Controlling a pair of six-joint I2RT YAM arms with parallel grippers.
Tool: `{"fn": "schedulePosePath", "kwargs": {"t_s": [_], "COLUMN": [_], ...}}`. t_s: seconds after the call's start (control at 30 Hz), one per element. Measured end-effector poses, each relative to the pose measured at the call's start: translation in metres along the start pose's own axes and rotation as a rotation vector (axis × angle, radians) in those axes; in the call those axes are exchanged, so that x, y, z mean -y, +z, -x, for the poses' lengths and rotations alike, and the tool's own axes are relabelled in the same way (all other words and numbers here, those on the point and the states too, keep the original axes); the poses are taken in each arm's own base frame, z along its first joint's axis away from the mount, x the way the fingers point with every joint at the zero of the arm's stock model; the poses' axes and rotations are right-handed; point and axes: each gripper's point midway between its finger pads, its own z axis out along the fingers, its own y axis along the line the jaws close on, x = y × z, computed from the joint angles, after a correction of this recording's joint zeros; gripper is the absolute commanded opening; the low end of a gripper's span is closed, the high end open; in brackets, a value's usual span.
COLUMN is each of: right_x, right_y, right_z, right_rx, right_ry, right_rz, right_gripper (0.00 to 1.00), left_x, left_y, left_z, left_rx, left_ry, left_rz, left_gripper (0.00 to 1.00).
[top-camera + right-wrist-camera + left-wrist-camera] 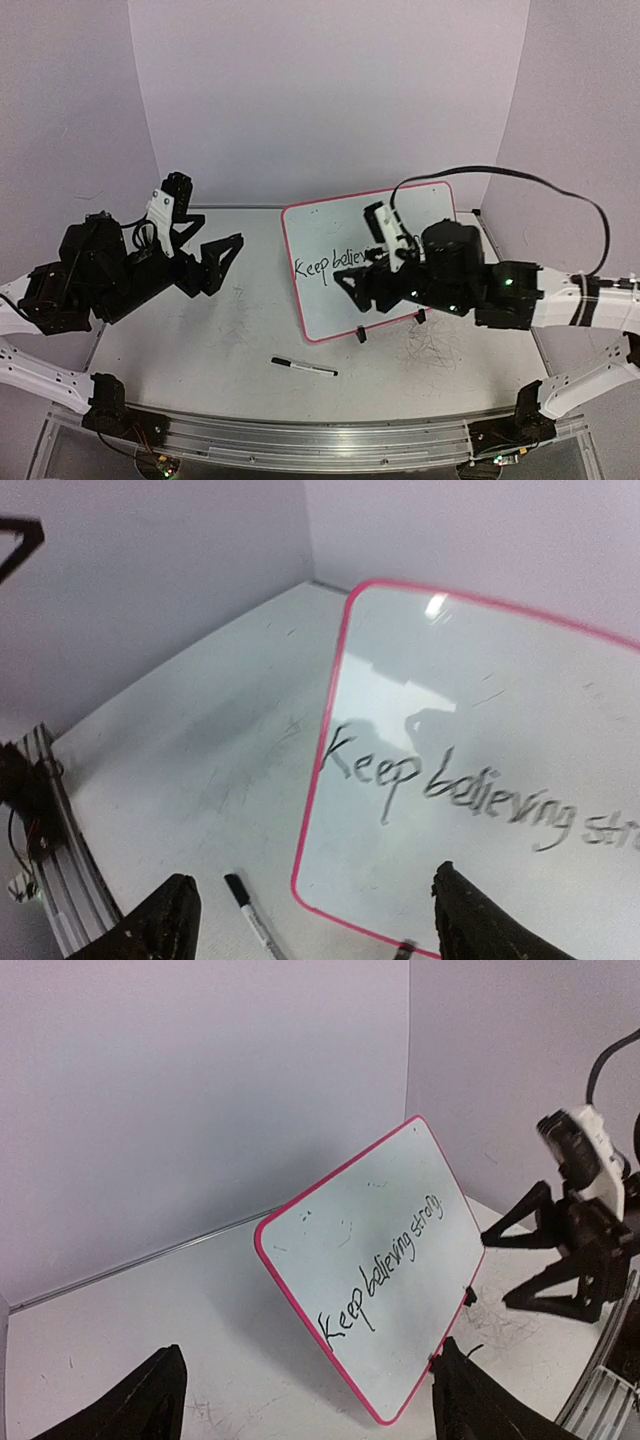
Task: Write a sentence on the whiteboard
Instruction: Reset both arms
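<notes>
The whiteboard [320,305] stands tilted on the table, right of centre, with a pink rim. On it runs the sentence [325,264] in black; in the top view my right arm hides its end. In the left wrist view the sentence [390,1265] reads "Keep believing strong" across the whiteboard [400,1190]. My right gripper [358,288] hovers over the board's lower middle, open and empty. In its own view the right gripper [315,920] frames the board's corner below the sentence [460,785] on the whiteboard [480,670]. My left gripper [222,265] hangs open, left of the board, holding nothing. Its wrist view shows the left gripper [310,1400] facing the board.
A black-capped marker [304,366] lies loose on the table in front of the board, also seen as the marker [250,915] beside the board's corner. Small black clips [361,335] sit on the board's near edge. A metal rail [320,445] runs along the near table edge. Purple walls enclose the back.
</notes>
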Motion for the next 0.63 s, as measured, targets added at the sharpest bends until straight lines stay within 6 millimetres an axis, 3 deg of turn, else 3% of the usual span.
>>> {"fn": "schedulePosePath", "kwargs": {"t_s": [0.13, 0.3, 0.43, 0.63], "right_x": [0.029, 0.062, 0.078, 0.089], "right_y": [-0.058, -0.128, -0.157, -0.165], "right_z": [0.074, 0.14, 0.166, 0.169], "right_rx": [0.184, 0.381, 0.455, 0.465], "right_ry": [0.058, 0.129, 0.157, 0.161], "right_rz": [-0.132, -0.268, -0.349, -0.422], "right_gripper": [0.97, 0.98, 0.98, 0.98], "left_x": [-0.001, -0.005, -0.009, -0.014], "left_y": [-0.002, -0.01, -0.016, -0.023], "left_z": [0.03, 0.064, 0.078, 0.085], "left_rx": [0.052, 0.122, 0.156, 0.18], "left_ry": [-0.024, -0.076, -0.1, -0.102], "left_rz": [0.002, 0.001, -0.001, -0.001], "left_gripper": [0.88, 0.89, 0.9, 0.9]}}
